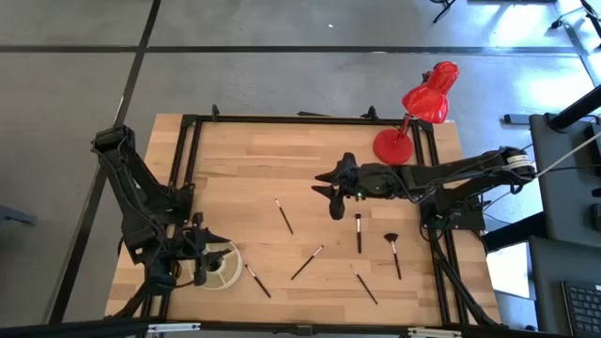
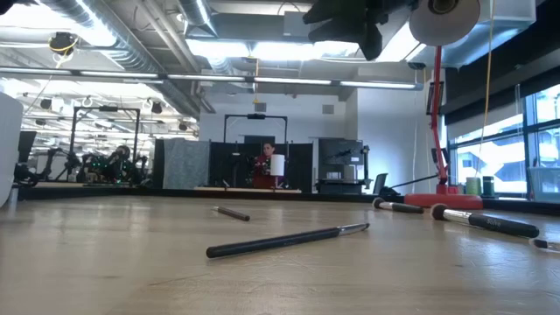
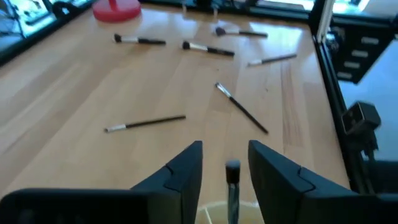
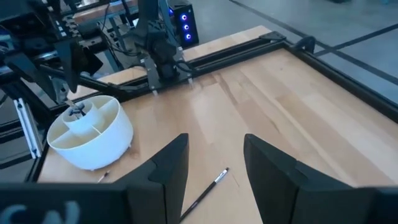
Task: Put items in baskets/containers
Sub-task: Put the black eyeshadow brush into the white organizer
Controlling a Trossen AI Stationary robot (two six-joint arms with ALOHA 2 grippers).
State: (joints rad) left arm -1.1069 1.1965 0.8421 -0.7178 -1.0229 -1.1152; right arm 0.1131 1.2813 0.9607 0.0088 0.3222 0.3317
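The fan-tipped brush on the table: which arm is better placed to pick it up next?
Probably the right. The right gripper hovers open near the fan-tipped brush, while the left gripper is over the container with a brush between its fingers.

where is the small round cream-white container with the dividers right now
In the high view the small round cream-white divided container sits near the table's front-left corner, directly under the left gripper, with a dark slim brush just to its right.

You see a grey floor (image 1: 282, 66) around the table, bright ceiling lights (image 2: 262, 48), and windows (image 2: 516, 149) at the right.
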